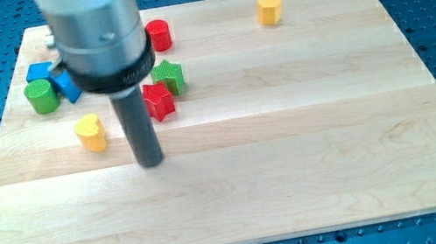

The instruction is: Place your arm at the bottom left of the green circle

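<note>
The green circle (41,97) sits near the board's left edge, at the view's upper left. Two blue blocks touch it: one (38,72) just above it and one (68,86) at its right, partly behind the arm's silver body. My tip (151,161) rests on the board well to the right of and below the green circle. A yellow heart (91,132) lies between the two, just left of my tip.
A red star (159,101) and a green star (169,77) sit right of the rod. A red cylinder (158,35) is above them. A yellow hexagon (270,9) is near the top edge. The wooden board (312,151) lies on a blue perforated table.
</note>
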### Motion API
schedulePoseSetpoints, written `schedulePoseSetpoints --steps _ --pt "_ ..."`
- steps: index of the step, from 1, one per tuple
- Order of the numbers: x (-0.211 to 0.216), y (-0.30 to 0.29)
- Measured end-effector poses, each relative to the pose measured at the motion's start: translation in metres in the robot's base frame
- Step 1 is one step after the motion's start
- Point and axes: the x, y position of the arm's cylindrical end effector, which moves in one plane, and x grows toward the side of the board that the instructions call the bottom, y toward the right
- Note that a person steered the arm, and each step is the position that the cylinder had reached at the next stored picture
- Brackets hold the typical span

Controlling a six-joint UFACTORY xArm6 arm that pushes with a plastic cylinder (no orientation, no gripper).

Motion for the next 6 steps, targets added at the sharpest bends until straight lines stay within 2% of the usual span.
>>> schedulePoseSetpoints --steps 1,2,3,4,5,6 --pt "0.009 -0.052" --pt "-0.043 -0.096" --pt "-0.106 -0.101" --pt "-0.096 -0.158" --pt "-0.122 -0.190" --pt "-0.159 -0.137"
